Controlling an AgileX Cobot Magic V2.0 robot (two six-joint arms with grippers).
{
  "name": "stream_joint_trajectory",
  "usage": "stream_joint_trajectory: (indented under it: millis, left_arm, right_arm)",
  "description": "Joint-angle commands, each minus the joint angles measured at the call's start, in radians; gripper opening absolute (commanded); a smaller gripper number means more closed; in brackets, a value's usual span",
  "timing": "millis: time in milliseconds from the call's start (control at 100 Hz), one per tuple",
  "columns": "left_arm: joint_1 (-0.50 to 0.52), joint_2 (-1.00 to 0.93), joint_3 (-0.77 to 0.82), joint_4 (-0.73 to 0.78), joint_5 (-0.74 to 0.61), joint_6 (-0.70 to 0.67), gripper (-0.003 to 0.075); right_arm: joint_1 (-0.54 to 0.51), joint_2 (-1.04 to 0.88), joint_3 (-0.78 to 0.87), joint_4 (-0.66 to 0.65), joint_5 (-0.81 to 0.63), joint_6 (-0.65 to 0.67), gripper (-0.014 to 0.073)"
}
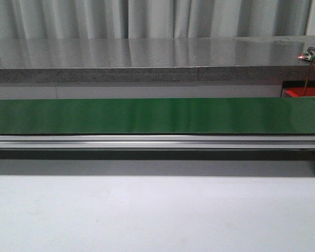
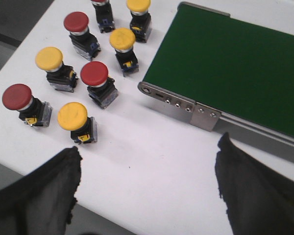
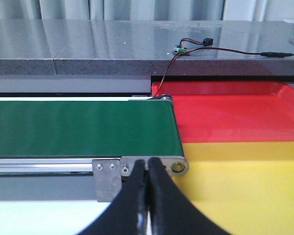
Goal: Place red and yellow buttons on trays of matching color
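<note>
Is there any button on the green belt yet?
No. The green belt is bare along its whole visible length, and the buttons stand on the white table beside its end.

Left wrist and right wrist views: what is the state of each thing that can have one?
Left pincer: open, holding nothing.
Right pincer: shut, holding nothing.
Green conveyor belt: bare, no button on it.
Red tray: empty.
Yellow tray: empty.
Buttons: upright on the white table, none picked up.
</note>
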Motion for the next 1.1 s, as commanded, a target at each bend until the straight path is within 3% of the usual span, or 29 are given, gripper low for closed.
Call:
stream_joint_trajectory:
  millis: [0, 170, 370, 510, 1090]
  left_arm:
    - [0.064, 0.018, -0.051, 0.037, -0.045, -0.015, 0.0555]
    - [0.238, 0.069, -0.071, -0.002, -0.055, 0.052, 0.0554]
    - [0.439, 0.185, -0.088, -0.255, -0.076, 0.246, 0.0554]
    - [0.531, 0.274, -0.088, -0.353, -0.078, 0.332, 0.0554]
    - [0.555, 0.553, -0.088, -0.387, -0.216, 0.405, 0.0554]
  right_arm:
    - [0.001, -0.016, -0.018, -0.014, -0.073, -0.004, -0.0072]
    - [0.001, -0.016, -0.018, -0.014, -0.073, -0.004, -0.0072]
    - [0.001, -0.016, -0.018, -0.014, -0.073, -0.004, -0.0072]
    - [0.001, -0.016, -0.018, -0.014, -0.073, -0.004, -0.0072]
    - [0.001, -0.016, -0.018, -0.014, -0.073, -0.004, -0.0072]
